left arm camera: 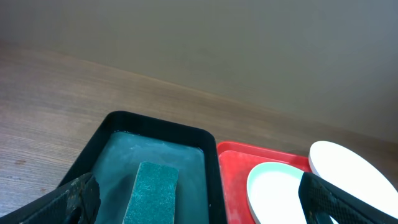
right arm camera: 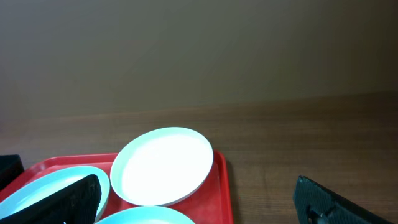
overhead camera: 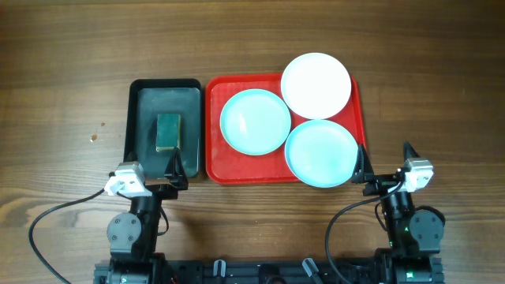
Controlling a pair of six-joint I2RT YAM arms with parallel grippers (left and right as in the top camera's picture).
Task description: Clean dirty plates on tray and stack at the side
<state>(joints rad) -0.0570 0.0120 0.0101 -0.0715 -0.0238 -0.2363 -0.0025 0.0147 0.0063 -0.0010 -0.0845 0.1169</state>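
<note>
Nothing on the task is done yet. All three plates sit on the red tray [overhead camera: 237,167], right of centre on the table [overhead camera: 63,95]: the white plate [overhead camera: 316,85] far right, overhanging the far rim; one aqua plate [overhead camera: 255,121] at the left; the other aqua plate [overhead camera: 321,152] near right, reaching the near rim. The plates crowd each other where they meet; I cannot tell whether they touch or overlap. No soil is resolvable on any of them. Just left of the tray is a black basin [overhead camera: 144,102] with a green sponge [overhead camera: 167,131] lying flat in it. The left gripper [overhead camera: 151,177] hangs at the near end of the basin with its claw spread wide and nothing in it. The right gripper [overhead camera: 385,170] hangs beside the tray's near right corner, likewise spread and empty. Judgement on handling: the plates look stiff, shallow, glossy and probably light, so slippery under a pinch and prone to skate on the tray. Take hold at the rim, one finger over and one under. The near right aqua plate's overhanging edge looks easiest to reach.
</note>
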